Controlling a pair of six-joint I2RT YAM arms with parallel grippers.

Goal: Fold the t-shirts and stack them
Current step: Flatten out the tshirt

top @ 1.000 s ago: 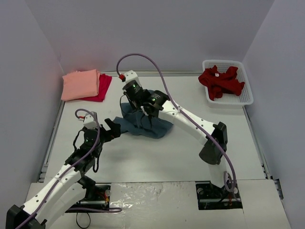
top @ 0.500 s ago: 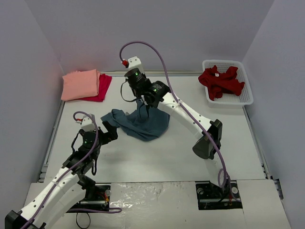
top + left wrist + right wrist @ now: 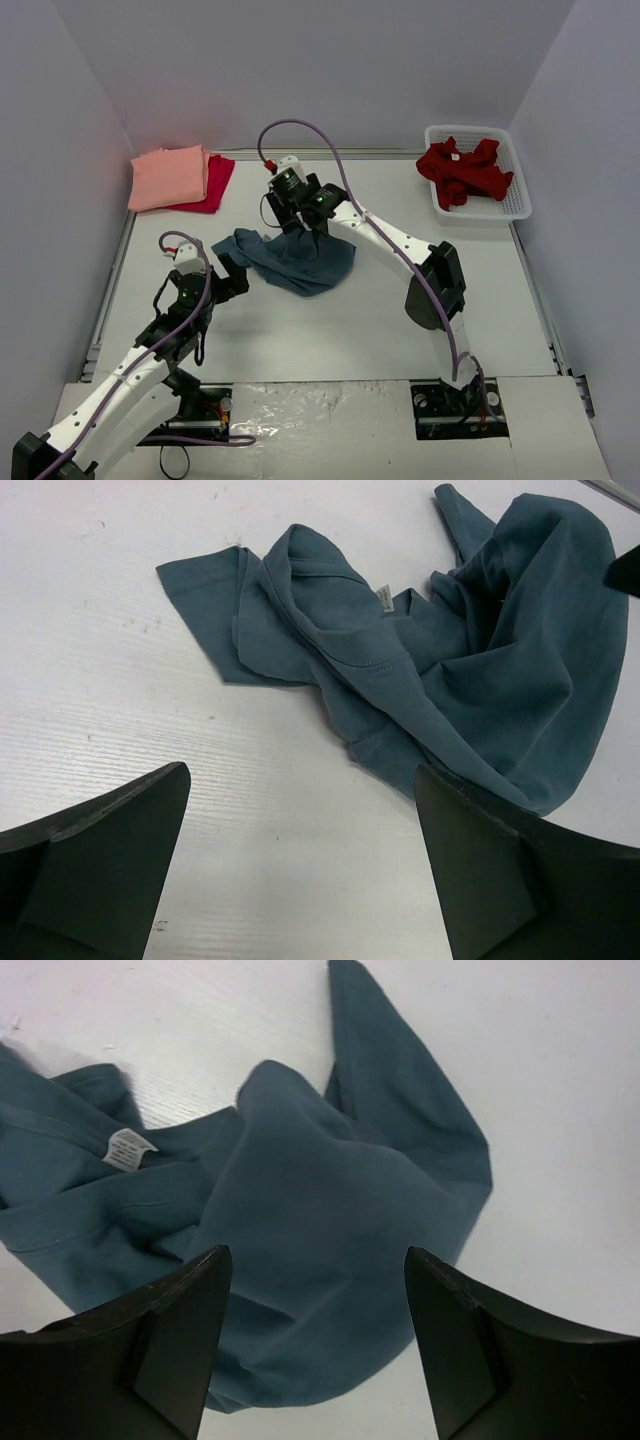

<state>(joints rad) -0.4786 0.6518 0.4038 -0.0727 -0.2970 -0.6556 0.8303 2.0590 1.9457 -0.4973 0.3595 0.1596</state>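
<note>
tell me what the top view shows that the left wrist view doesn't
Only the top view: the pink shirt folded partly over the crimson shirt at far left, and the dark red shirt in the basket at far right. Only the left wrist view: the label at the blue shirt's neck. Both: the blue shirt crumpled on the table, with the open left gripper near it.

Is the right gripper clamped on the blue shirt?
No: in the right wrist view the right gripper has its jaws apart, and the slate-blue shirt lies crumpled below them, not pinched.
</note>
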